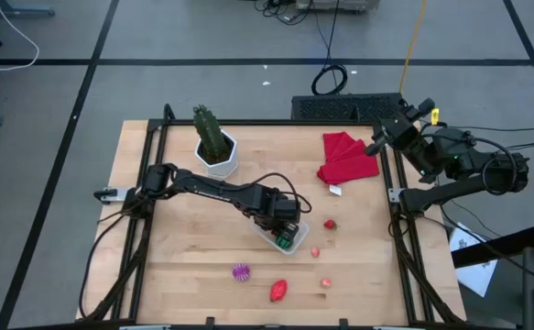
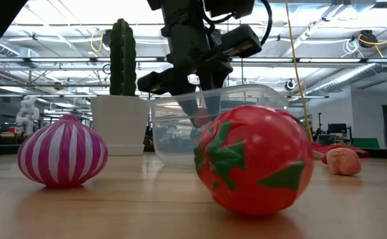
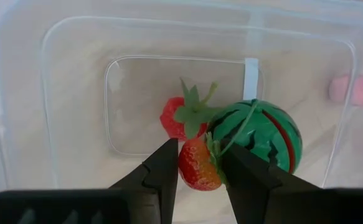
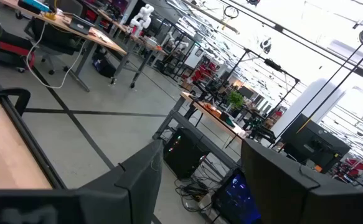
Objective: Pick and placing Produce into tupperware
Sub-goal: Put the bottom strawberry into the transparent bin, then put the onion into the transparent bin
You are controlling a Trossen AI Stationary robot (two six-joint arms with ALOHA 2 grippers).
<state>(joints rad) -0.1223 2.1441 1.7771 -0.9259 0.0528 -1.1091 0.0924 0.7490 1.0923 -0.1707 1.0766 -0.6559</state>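
The clear tupperware (image 1: 280, 240) sits on the table middle, seen from above in the left wrist view (image 3: 75, 93). Inside it lie a green striped melon (image 3: 262, 132) and a red strawberry (image 3: 176, 118). My left gripper (image 3: 200, 173) hangs over the container's inside, shut on another small strawberry (image 3: 197, 163). Loose on the table are a purple ridged piece (image 1: 241, 271), a red fruit (image 1: 278, 291), a red berry (image 1: 330, 224) and two pink pieces (image 1: 315, 251) (image 1: 325, 283). My right gripper (image 4: 200, 180) is open, raised off the table's far right corner (image 1: 376, 144). My left gripper pinches the small strawberry's red body (image 3: 193, 168) between its two fingers (image 3: 162, 171), coming from above and pointing down into the tupperware. The berry's green stem end lies toward the melon. Whether the berry is lifted clear of the container floor cannot be told.
A tall green cactus in a white pot (image 1: 215, 145) stands at the table's far side, left of centre. A red cloth (image 1: 347, 156) lies far right. In the low view the red fruit (image 2: 254, 159) and the purple piece (image 2: 62, 158) lie in front of the container (image 2: 180, 133).
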